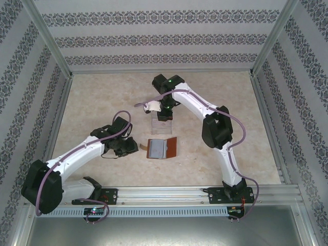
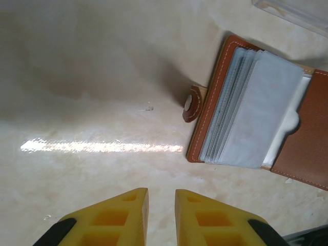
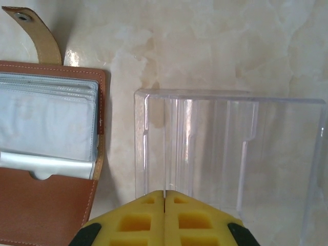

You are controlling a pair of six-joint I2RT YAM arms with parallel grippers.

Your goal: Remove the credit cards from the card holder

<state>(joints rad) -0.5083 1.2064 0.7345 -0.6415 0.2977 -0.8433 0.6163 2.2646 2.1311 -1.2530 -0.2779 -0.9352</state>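
Card holder [image 1: 162,148] lies open, face up, on the table [image 1: 92,97], a little nearer the near edge than the far one and about midway between the left and right edges. Its long side runs roughly parallel to the near edge, and its strap tab [image 2: 193,105] points toward the left arm. The credit cards [image 2: 290,122] are not yet out: they sit stacked in the grey-blue sleeves, and a pale edge shows at the thumb notch.

The left gripper [image 2: 161,215] hovers low over bare table just left of the wallet. Its yellow fingers [image 2: 128,218] are parted by a narrow gap and grasp nothing. From them, the holder lies ahead and to the right, tab side closest.

The right gripper [image 3: 164,218], clenched tight and empty, hangs farther back at the clear plastic tray [image 3: 230,154], which stands just beyond the wallet's far edge.

The left arm looks the nearer of the two. The sleeve mouths appear to face away from it, toward the bare leather flap, so a pull would likely need to run that way.
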